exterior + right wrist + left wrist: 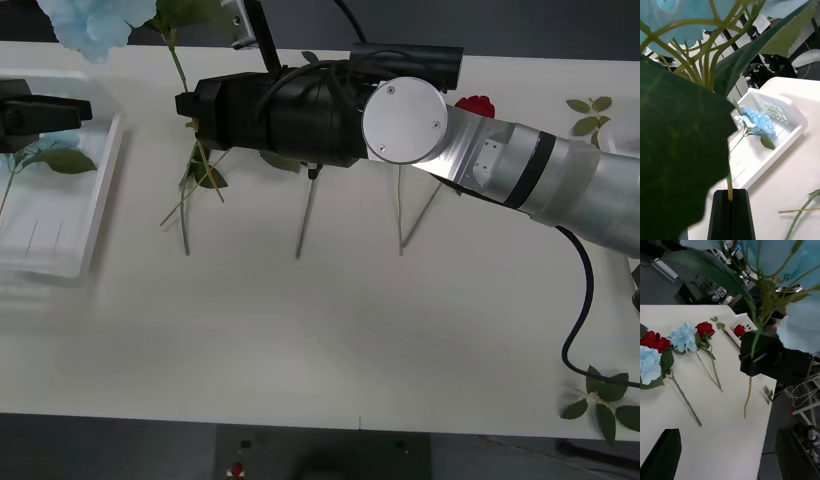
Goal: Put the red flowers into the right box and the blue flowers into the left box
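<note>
Right gripper (188,105) is pinching a blue flower (95,22) by its stem, holding it beside the left box (95,190). Left gripper (85,112) is hovering wide open over that box, where another blue flower (758,120) is lying.

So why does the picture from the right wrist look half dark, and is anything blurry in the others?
In the right wrist view a hydrangea leaf sits right against the lens, dark and soft, while the left box behind is sharp. In the left wrist view the held blue flower is a pale blur up close. In the front view the table is evenly lit, with faint shadows.
</note>
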